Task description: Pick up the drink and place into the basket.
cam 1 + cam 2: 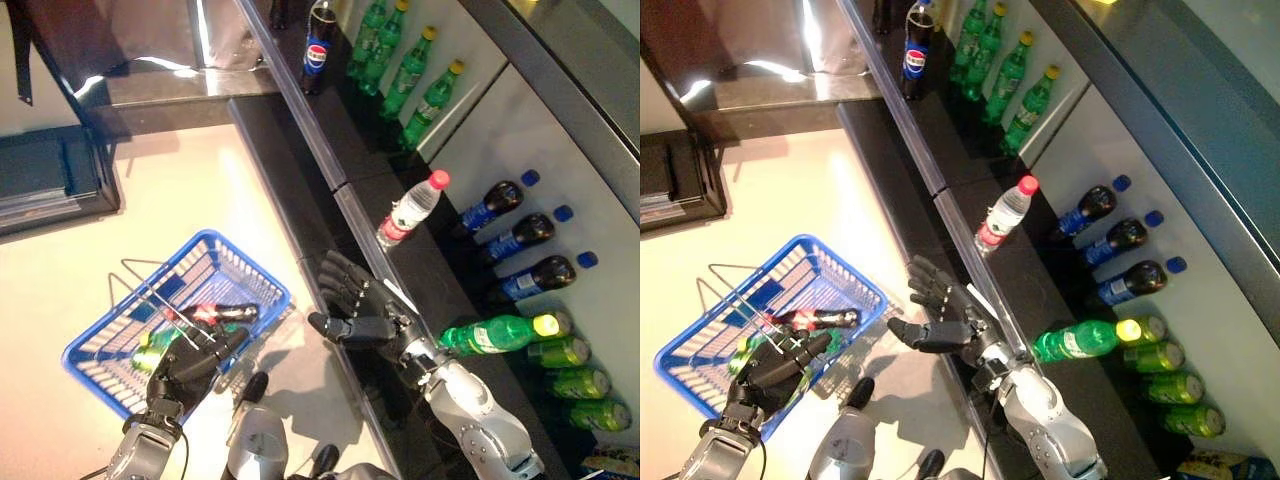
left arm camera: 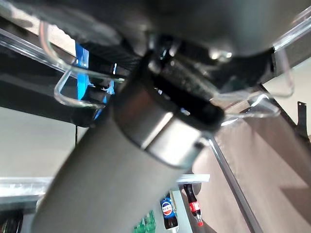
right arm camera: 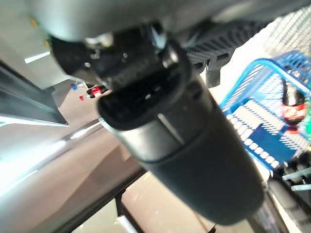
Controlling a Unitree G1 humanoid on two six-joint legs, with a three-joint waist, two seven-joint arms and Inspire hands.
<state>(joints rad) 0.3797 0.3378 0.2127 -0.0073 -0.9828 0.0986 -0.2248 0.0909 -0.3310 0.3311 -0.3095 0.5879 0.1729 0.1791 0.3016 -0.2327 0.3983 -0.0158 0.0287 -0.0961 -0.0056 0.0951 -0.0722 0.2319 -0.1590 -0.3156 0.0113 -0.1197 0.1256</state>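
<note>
The blue basket hangs low at the left over the pale floor. My left hand is shut on its thin wire handles. In the basket lie a dark cola bottle with a red label and a green drink. My right hand is open and empty, fingers spread, between the basket and the front edge of the black shelf. A clear water bottle with a red cap stands on the shelf just beyond the hand. A green bottle stands to the hand's right. The basket and cola bottle also show in the right wrist view.
Dark bottles with blue caps stand on the shelf, with green cans nearer me. Green bottles and a dark cola bottle stand at the far end. A dark cabinet stands at the far left.
</note>
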